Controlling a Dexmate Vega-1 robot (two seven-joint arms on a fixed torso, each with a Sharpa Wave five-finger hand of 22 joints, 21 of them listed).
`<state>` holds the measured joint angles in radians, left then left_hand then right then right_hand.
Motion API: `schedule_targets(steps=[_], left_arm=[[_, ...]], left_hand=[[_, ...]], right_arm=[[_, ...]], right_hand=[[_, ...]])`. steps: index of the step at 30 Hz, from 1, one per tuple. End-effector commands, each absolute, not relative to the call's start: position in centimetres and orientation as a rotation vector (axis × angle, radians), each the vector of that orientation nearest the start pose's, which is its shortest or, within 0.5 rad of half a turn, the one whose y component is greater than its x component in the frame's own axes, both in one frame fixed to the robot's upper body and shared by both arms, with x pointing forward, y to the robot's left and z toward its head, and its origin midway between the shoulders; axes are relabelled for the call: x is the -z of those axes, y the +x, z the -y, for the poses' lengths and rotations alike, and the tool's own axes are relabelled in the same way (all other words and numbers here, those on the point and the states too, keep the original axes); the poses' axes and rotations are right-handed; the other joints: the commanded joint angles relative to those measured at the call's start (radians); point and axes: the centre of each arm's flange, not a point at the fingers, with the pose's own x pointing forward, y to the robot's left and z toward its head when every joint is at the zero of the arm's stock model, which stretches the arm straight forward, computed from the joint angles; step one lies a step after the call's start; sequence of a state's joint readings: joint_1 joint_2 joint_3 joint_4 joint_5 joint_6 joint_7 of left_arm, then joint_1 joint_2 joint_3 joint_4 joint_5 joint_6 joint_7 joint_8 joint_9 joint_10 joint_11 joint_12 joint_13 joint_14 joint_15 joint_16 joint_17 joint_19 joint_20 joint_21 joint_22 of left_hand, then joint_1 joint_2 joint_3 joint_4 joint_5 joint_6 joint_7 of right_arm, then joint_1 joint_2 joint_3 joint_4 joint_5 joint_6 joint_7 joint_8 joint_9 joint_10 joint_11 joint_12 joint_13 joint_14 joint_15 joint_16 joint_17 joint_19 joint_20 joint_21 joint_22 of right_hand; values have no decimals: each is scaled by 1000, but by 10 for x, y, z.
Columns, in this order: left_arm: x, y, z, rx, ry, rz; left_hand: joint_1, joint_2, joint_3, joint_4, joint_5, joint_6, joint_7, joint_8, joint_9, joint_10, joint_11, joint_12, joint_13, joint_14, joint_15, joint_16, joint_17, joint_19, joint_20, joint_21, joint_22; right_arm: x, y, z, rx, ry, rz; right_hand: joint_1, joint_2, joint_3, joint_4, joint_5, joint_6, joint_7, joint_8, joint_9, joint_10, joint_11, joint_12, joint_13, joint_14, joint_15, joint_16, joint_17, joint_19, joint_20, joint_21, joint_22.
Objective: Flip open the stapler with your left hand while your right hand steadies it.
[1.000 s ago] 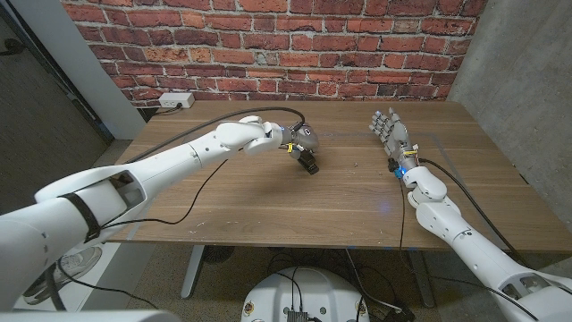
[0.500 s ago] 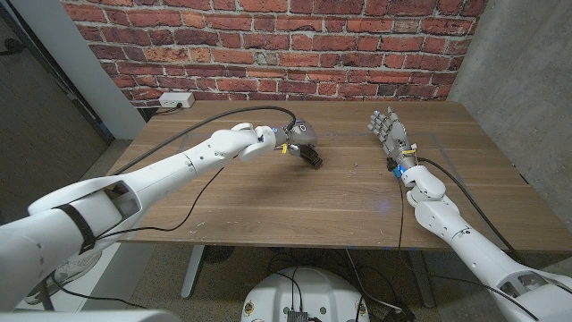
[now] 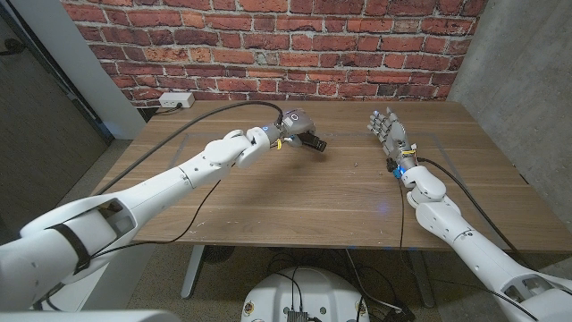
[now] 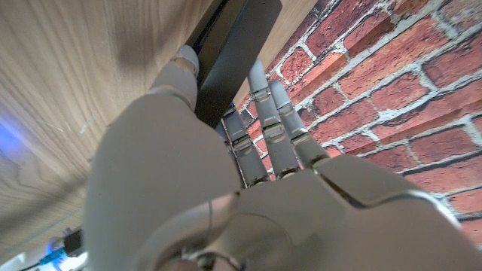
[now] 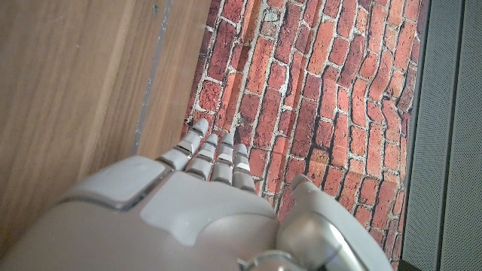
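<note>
The left arm reaches far forward and inward, wrist bent, its left hand (image 3: 298, 131) raised off the table with fingers (image 4: 265, 128) and thumb closed around a black stapler (image 3: 313, 142) that juts beyond the fingertips. The right arm lies extended, its right hand (image 3: 391, 131) upright, fingers (image 5: 213, 154) straight, close together, holding nothing.
</note>
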<state>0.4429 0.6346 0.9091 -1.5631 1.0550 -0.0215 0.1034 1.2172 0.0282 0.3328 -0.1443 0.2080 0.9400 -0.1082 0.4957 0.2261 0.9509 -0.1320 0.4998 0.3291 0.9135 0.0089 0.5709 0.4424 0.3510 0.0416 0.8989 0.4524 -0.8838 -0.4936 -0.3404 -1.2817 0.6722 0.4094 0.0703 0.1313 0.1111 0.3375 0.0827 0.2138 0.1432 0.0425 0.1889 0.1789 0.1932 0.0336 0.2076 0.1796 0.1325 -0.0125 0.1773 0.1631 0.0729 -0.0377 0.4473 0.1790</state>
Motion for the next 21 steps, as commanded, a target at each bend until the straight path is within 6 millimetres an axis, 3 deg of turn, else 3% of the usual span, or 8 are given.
schedule_targets(steps=[1,21], left_arm=[[-68,603,-110,-125,1688,1045],[-73,612,-138,-37,1203,870]], left_hand=[[69,58,4,-4,8,117,93,3,-1,130,-4,10,42,147,-240,-3,143,-1,-1,10,5],[73,56,8,-3,4,124,106,-3,0,136,3,5,54,159,-237,-14,153,-10,1,36,10]], right_arm=[[37,630,300,-203,58,673],[33,621,297,-179,-26,658]], right_hand=[[22,4,6,-15,-3,8,0,3,1,8,0,6,2,8,0,2,3,9,-33,-4,1],[150,-3,42,-126,-18,64,-9,15,2,54,-5,13,3,81,-6,12,3,83,-29,-8,0]])
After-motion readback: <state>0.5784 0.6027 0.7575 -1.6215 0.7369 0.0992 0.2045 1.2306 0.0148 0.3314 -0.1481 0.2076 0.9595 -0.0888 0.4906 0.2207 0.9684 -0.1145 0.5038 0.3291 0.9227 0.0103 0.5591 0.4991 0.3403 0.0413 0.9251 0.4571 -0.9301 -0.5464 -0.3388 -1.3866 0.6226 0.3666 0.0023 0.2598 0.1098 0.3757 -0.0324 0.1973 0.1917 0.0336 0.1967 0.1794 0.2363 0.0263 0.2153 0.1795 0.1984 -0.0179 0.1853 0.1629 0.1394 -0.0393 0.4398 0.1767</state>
